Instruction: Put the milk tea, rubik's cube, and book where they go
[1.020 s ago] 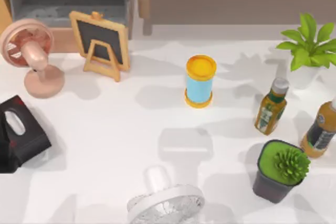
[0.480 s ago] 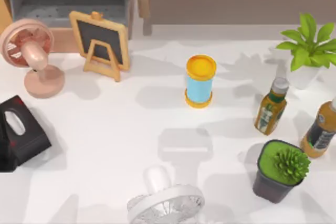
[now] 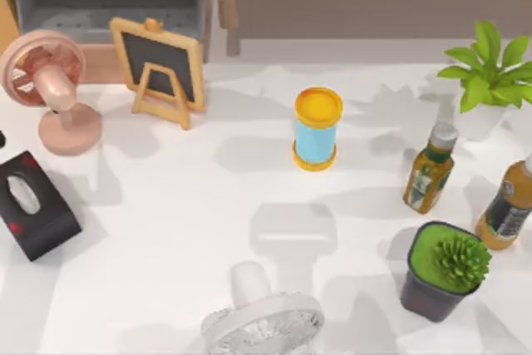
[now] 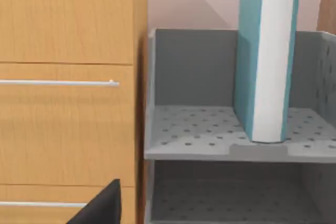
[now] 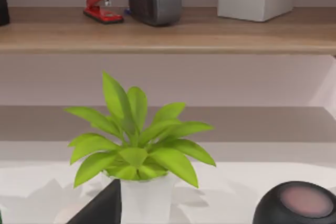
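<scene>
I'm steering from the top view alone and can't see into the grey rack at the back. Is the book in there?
Observer: Yes. The left wrist view shows a teal book standing upright on the grey rack's upper shelf.
Operator: Anything on the shelf below it?
Observer: The part of it in view looks bare.
Operator: What's on the wooden shelf behind the leafy plant?
Observer: The right wrist view shows a red stapler there, above the leafy plant.
</scene>
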You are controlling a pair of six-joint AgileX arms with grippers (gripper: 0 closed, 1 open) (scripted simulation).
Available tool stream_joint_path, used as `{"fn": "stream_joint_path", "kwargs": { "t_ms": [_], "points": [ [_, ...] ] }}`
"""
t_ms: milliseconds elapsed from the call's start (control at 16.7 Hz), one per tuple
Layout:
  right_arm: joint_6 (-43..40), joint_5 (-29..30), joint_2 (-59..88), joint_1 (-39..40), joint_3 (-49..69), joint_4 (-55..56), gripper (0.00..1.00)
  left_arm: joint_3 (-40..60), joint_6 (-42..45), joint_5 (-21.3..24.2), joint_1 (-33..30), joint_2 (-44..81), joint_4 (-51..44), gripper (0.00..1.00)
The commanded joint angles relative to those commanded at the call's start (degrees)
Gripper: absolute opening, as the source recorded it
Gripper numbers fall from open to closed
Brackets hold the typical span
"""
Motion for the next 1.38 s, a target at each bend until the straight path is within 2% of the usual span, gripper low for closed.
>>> {"fn": "stream_joint_path", "kwargs": {
  "t_ms": [480,720,1020,1380],
  "points": [
    [0.0,0.0,0.0,0.0,0.0,0.0,1.0,29.14,-0.18,-3.96,-4.84,51.72,14.1,1.0],
    [0.0,0.0,0.0,0.0,0.0,0.0,1.0,41.34,-0.24,-5.71,-6.96,70.95,20.24,1.0],
    [0.0,0.0,0.0,0.0,0.0,0.0,1.0,50.4,-0.31,-7.16,-8.67,82.07,25.32,1.0],
    [0.0,0.0,0.0,0.0,0.0,0.0,1.0,50.77,-0.32,-7.18,-8.5,82.45,25.55,1.0]
  ]
}}
